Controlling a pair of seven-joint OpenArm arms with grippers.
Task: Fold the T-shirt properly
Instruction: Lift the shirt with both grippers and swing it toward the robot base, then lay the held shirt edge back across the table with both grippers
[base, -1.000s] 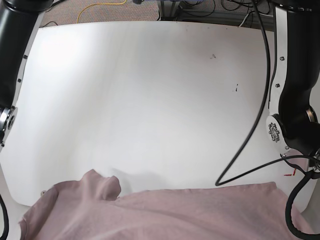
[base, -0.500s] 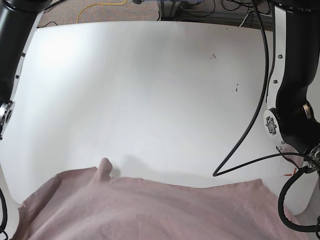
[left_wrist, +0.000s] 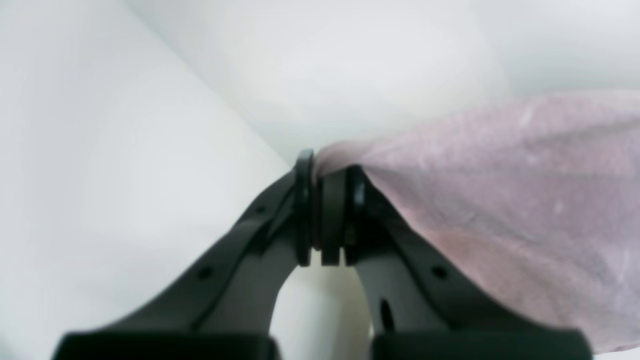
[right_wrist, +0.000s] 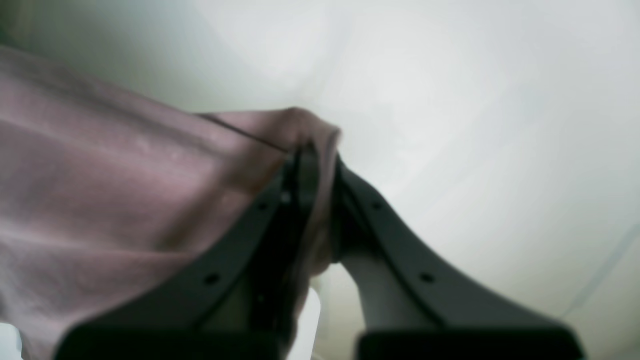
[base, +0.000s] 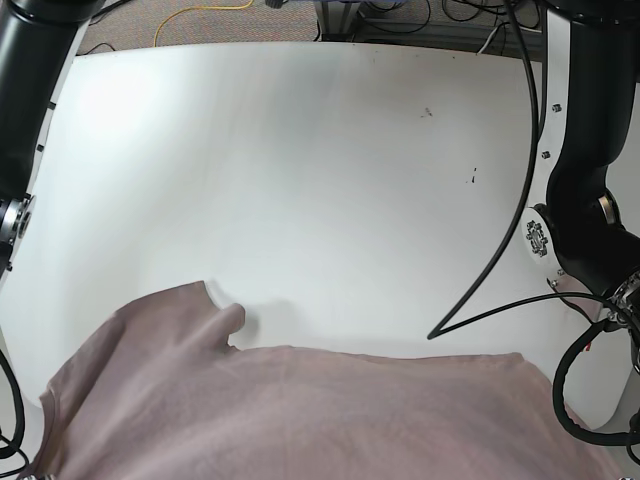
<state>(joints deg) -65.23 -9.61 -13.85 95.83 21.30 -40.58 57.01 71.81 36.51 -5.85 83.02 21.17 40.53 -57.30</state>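
1. Plainly, no writing shows that I can read; the wrist views are blurred.
2. My left gripper (left_wrist: 325, 210) pinches the T-shirt (base: 300, 410); my right gripper (right_wrist: 315, 200) likewise.
3. The shirt is held up over the table (base: 300, 180), at its near edge.

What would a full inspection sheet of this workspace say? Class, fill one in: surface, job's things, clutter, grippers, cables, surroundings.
Surface: white table, mostly bare, a few small dark specks toward the far right.
Job's things: T-shirt, mauve-brown, held up over the near edge, a bunched fold at its left.
Clutter: nothing seen.
Grippers: left gripper shut on T-shirt fabric; right gripper shut on a T-shirt edge.
Cables: black cable loops from the right arm over the table; yellow cable on the floor beyond.
Surroundings: carpet and a metal frame past the far edge.
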